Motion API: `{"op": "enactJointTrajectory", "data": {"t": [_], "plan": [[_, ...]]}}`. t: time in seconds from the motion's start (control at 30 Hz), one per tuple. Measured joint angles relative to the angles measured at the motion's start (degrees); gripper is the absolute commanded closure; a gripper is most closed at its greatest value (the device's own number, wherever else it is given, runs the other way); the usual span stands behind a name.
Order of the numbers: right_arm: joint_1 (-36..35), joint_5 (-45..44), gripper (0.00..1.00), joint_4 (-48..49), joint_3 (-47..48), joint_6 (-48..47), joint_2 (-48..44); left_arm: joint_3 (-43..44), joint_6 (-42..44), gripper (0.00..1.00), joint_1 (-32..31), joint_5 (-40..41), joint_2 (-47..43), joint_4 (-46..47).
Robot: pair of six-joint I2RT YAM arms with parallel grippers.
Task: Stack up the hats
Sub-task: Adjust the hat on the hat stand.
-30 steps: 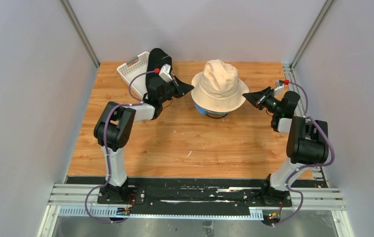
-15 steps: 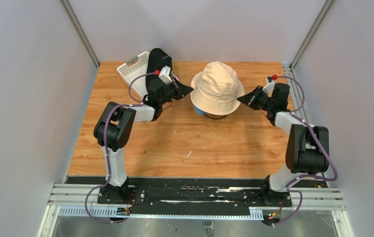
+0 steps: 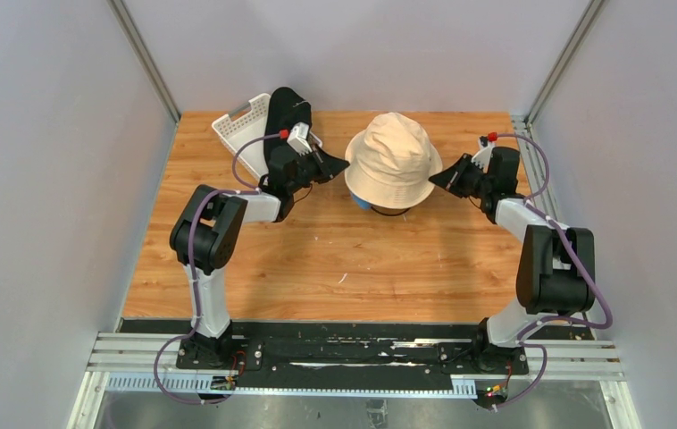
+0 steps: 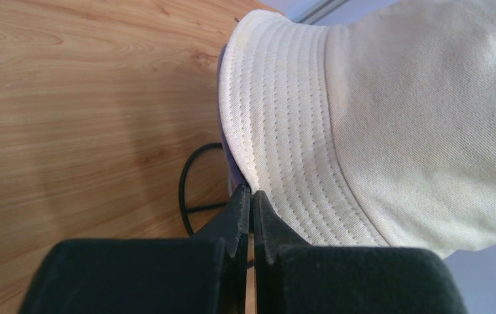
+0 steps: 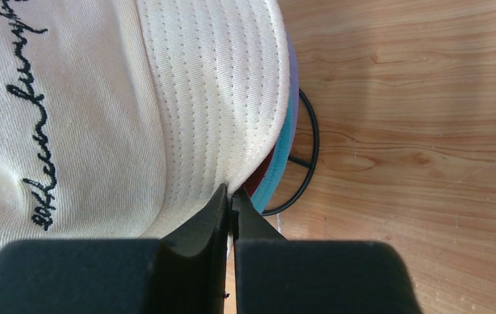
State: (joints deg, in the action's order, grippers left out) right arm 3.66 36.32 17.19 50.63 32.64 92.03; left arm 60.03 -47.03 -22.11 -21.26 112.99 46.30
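At beige hat [image 3: 394, 159] brim, left claw [image 4: 250, 196], right claw [image 5: 231, 196] closed, touching

Wood-grain table [image 3: 335, 259]; white lattice basket [image 3: 238, 125] lies at its far left corner; black wire stand [image 5: 312, 140] sits far centre, under the beige hat [image 3: 395, 156].

beige hat [image 3: 394, 159] | crown up, topmost | teal hat [image 5: 287, 137], dark red hat [image 5: 264, 175], lavender hat [image 5: 292, 78] | brims peeking beneath

Black cursive stitching [image 5: 26, 104] crosses the beige hat [image 5: 206, 98] — its words unreadable.
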Motion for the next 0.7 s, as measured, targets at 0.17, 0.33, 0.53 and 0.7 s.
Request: {"op": "enactJointTrajectory", "data": {"t": [0.17,0.33,0.53,0.7], "plan": [[-0.22,-0.74,0.99,-1.01,0.33,-0.79,-0.46,-0.59,0.39,1.00,-0.22,0.85,-0.17,-0.17],[-0.55,-1.25,0.99,-1.60,0.61,-1.01,-0.52,-0.26,2.23,1.00,-0.31,1.92,-1.40,-3.28],[-1.31,-2.25,0.99,-2.51,1.29,-1.27,-0.52,1.42,3.98,1.00,-0.52,2.43,-1.53,-7.17],[-1.77,-2.67,0.91,-3.13,1.51,-1.73,-0.63,2.80,4.94,0.90,-0.55,2.71,-1.79,-10.14]]}}
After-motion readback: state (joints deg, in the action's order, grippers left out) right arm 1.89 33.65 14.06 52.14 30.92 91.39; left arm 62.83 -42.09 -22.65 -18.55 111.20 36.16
